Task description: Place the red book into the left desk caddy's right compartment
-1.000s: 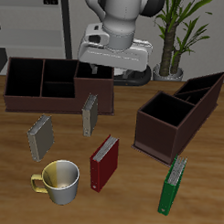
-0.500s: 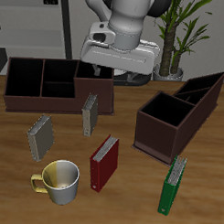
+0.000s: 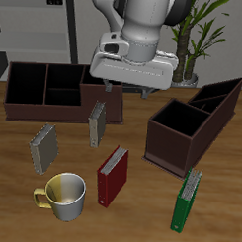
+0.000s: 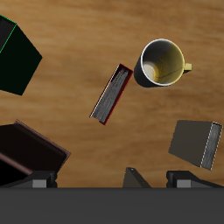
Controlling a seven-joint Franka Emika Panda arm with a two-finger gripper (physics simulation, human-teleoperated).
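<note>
Fingers [image 3: 126,91] barely show; red book [image 3: 112,174] lies beside mug [image 3: 63,193].

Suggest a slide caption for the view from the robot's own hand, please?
Looking down from the end effector: the red book lies on the wooden table beside a yellow mug.

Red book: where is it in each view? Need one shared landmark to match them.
Exterior view: the red book stands near the table's front edge, just beside the mug.
Wrist view: the red book lies diagonally on bare wood, apart from the mug.
Shared landmark: the mug, the book's nearest neighbour in both.
</note>
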